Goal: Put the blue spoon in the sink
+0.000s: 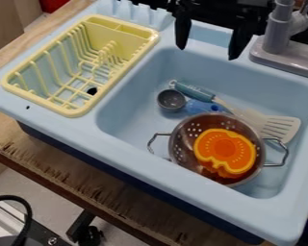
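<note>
The black gripper (209, 42) hangs at the top of the view over the sink's back edge, open, its two fingers well apart with nothing between them. Below it is the light blue sink (127, 115). A blue object (203, 106) lies in the basin, partly covered by a spatula and the colander; whether it is the blue spoon I cannot tell. It is some way below the gripper and apart from it.
A metal colander (180, 153) holds an orange piece (226, 150). A teal-handled spatula (280, 126) and small grey cup (171, 99) lie behind it. The yellow dish rack (71, 113) stands left, the grey faucet (277, 36) at upper right.
</note>
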